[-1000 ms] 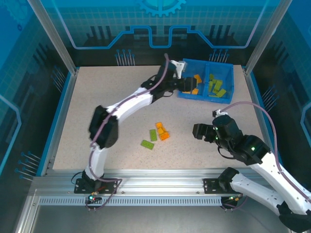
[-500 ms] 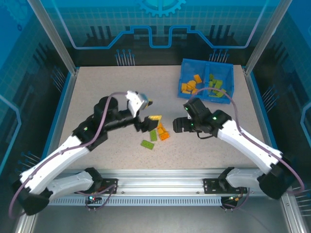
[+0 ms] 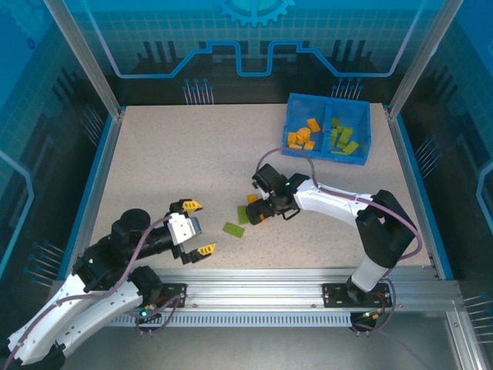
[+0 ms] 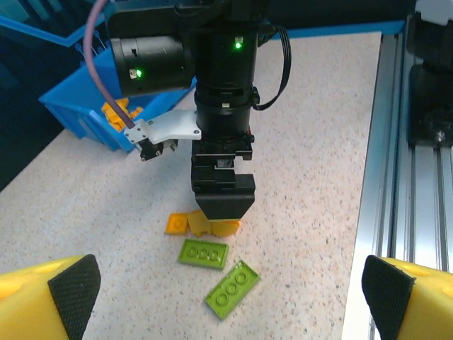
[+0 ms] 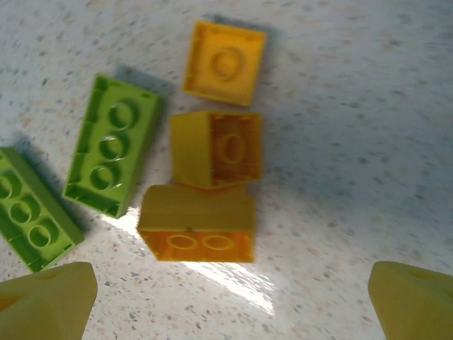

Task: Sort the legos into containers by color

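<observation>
R gripper [image 3: 260, 211] hangs over the loose legos [image 5: 216, 149] on the table [image 3: 154, 154], fingers spread wide — three orange, two green; L gripper [image 3: 197, 227] spread too, empty, near the front rail [image 3: 254, 297]; blue bin [image 3: 320, 155] far right — orange pcs [image 3: 302, 136] in left compartment, green pcs [image 3: 343, 140] in right.

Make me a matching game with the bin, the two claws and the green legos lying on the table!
Things:
1. bin
2. left claw
3. right claw
4. loose green legos

Places:
A. right above the loose orange legos
B. far right corner of the table
C. near the front edge, away from all legos
D. on the table, beside the orange ones

Pairs: 1-B, 2-C, 3-A, 4-D
</observation>
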Tool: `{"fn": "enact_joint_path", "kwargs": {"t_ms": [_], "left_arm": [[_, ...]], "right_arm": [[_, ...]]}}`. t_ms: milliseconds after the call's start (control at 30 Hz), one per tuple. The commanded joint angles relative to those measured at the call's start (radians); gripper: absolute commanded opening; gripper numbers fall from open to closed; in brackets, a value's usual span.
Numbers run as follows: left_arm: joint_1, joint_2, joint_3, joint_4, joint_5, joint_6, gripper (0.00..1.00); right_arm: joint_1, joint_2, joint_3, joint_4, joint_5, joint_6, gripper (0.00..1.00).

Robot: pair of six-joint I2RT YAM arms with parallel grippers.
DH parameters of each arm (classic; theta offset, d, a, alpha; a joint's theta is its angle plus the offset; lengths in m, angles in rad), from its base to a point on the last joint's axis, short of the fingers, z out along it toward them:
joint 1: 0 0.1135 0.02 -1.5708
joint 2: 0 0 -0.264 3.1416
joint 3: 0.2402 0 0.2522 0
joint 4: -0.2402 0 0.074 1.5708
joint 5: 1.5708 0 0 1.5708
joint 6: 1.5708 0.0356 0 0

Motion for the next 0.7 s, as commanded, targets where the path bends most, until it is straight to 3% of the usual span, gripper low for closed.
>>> {"fn": "enact_joint_path", "kwargs": {"t_ms": [0, 133, 333, 400, 667], "left_arm": [[-0.001, -0.006, -0.029, -0.009, 0.017, 0.041, 0.99], [0.0, 0.012, -0.04, 0.003, 0.03, 0.041, 0.99], [-0.001, 0.003, -0.051, -0.02, 0.031, 0.072, 0.99], [-0.001, -0.004, -0.057, -0.02, 0.037, 0.077, 0.99], [0.0, -0.008, -0.077, 0.015, 0.07, 0.077, 0.99]], "right_arm": [[0.011, 0.038, -0.033, 0.111, -0.034, -0.087, 1.0], [0.014, 0.101, -0.017, 0.129, -0.082, -0.102, 0.9], [0.025, 0.158, -0.01, 0.128, -0.011, -0.058, 0.66], [0.029, 0.15, -0.022, 0.137, 0.006, -0.047, 0.58], [0.032, 0.019, -0.081, 0.155, 0.03, -0.016, 0.38]]}}
